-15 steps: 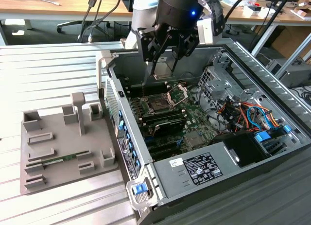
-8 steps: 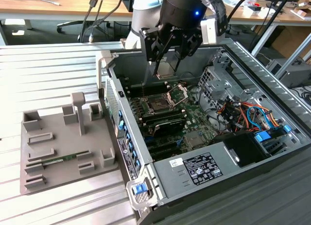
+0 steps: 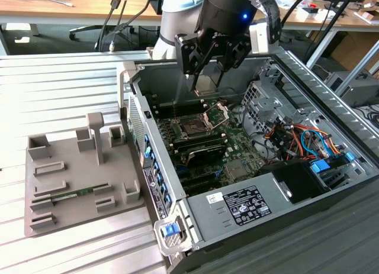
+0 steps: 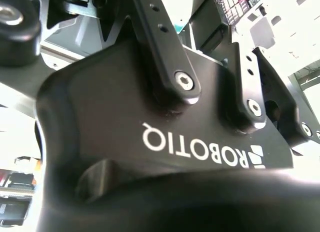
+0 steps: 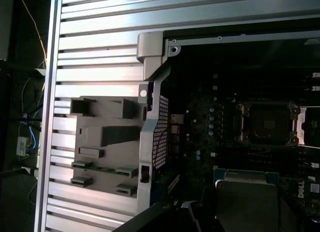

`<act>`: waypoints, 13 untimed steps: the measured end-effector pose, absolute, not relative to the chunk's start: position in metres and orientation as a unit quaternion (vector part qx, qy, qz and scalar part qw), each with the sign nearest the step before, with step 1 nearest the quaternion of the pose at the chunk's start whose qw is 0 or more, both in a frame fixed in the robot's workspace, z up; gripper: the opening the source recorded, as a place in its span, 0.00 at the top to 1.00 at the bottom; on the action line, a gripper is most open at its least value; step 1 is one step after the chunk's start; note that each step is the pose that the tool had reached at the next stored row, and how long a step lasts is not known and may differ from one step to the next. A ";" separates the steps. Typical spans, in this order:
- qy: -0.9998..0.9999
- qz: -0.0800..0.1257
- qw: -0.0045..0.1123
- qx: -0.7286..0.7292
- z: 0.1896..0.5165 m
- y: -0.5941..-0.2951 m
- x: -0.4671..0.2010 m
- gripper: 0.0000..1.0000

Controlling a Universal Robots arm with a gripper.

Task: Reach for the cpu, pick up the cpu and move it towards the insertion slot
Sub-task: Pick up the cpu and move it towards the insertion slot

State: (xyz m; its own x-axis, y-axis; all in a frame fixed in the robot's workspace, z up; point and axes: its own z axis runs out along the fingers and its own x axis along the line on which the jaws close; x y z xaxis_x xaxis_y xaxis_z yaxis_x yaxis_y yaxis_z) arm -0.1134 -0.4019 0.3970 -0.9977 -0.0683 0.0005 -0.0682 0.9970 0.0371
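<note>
In the exterior view the one claw [image 3: 208,84] hangs over the open computer case [image 3: 331,167], its fingers closed narrowly on the single cpu [image 3: 206,85], carried flat and clear above the board so that, by my reading, it can go down level. The insertion slot [image 3: 193,128] lies below it and a little toward the view's left, its hinged bracket [image 3: 217,113] tipped up, leaving the one socket open to receive the chip. One grey tray [image 3: 77,179] rests on the ribbed worktop [image 3: 53,84] beside the case, one green memory stick [image 3: 76,194] lying in it. The second wrist view shows the claw's black body. In the first wrist view the cpu [image 5: 247,202] sits near the slot [image 5: 265,123], the tray [image 5: 107,142] well apart outside the case wall.
</note>
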 end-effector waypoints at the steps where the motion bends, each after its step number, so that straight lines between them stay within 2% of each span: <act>1: -0.999 -0.019 0.001 0.034 0.397 -0.402 -0.112 0.45; 13: -0.999 -0.019 0.001 0.034 0.397 -0.402 -0.102 0.45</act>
